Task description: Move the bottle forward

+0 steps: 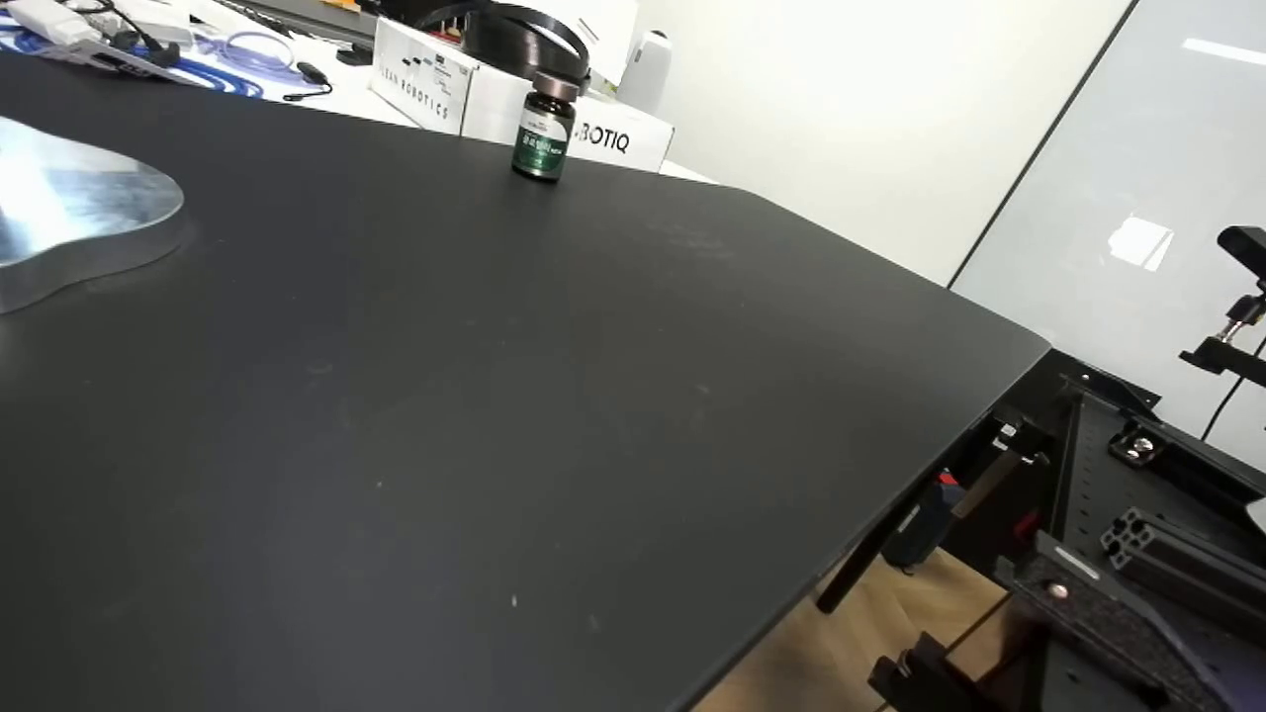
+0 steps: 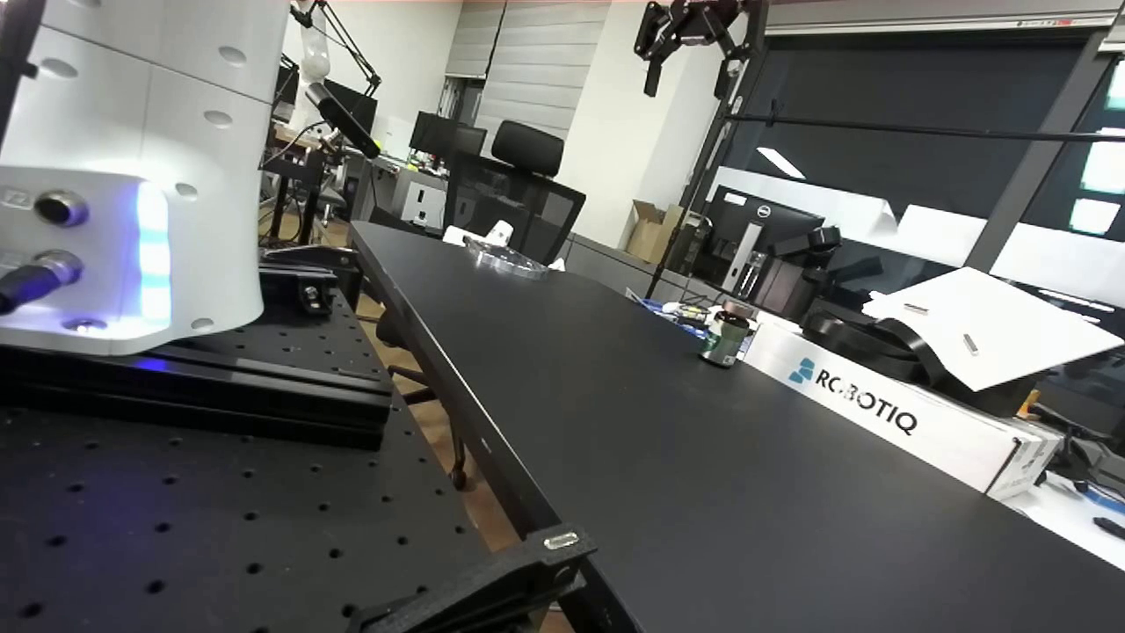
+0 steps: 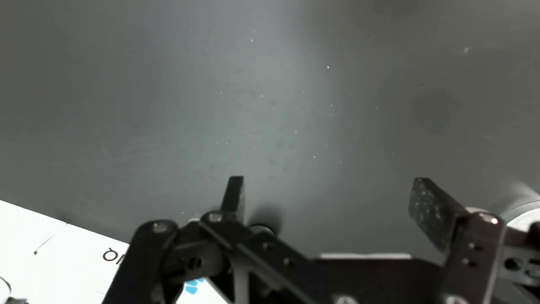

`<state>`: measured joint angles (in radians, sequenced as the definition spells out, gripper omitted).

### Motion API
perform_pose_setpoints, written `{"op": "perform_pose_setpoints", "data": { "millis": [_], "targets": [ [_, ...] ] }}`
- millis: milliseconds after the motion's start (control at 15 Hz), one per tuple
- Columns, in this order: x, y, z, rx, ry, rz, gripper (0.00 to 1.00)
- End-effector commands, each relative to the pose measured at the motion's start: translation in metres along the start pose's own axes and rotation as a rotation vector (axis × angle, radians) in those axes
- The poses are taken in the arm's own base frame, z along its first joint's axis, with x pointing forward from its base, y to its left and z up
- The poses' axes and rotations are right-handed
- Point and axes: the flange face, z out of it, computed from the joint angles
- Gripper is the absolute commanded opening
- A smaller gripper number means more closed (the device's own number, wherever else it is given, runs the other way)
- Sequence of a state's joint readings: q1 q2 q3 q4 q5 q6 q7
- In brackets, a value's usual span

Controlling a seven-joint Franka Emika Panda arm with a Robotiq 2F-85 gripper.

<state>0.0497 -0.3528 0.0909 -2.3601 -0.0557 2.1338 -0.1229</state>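
Bottle [image 2: 726, 338] upright on tabletop [image 2: 615, 431], right of centre in exterior view, just beside white box [image 2: 879, 404]. Pincer [image 2: 687, 83] wide, empty, at top of same frame, well apart from bottle. Likely approach step, grasp not yet made; next: centre over bottle, lower, grip.

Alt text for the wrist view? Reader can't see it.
A wide-open gripper at the bottom of the picture hangs above a dark tabletop. A small dark rounded edge, probably the bottle, peeks out, mostly hidden behind the gripper. At lower left is part of a white box with black lettering; at right, a pale curved object, cut off.
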Motion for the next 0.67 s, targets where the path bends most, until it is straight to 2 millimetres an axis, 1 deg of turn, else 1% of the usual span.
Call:
{"op": "perform_pose_setpoints", "data": {
  "millis": [0, 67, 133, 267, 533, 600],
  "targets": [
    [0.014, 0.000, -0.001, 0.019, -0.010, -0.015, 1.00],
    [0.023, 0.001, 0.001, 0.025, -0.016, -0.019, 1.00],
    [0.025, 0.001, 0.005, 0.026, -0.021, -0.020, 1.00],
    [0.021, 0.000, 0.007, 0.026, -0.025, -0.020, 1.00],
    [0.018, 0.000, 0.003, 0.023, -0.017, -0.019, 1.00],
    [0.024, 0.003, 0.005, 0.000, -0.003, -0.035, 1.00]
  ]
}}
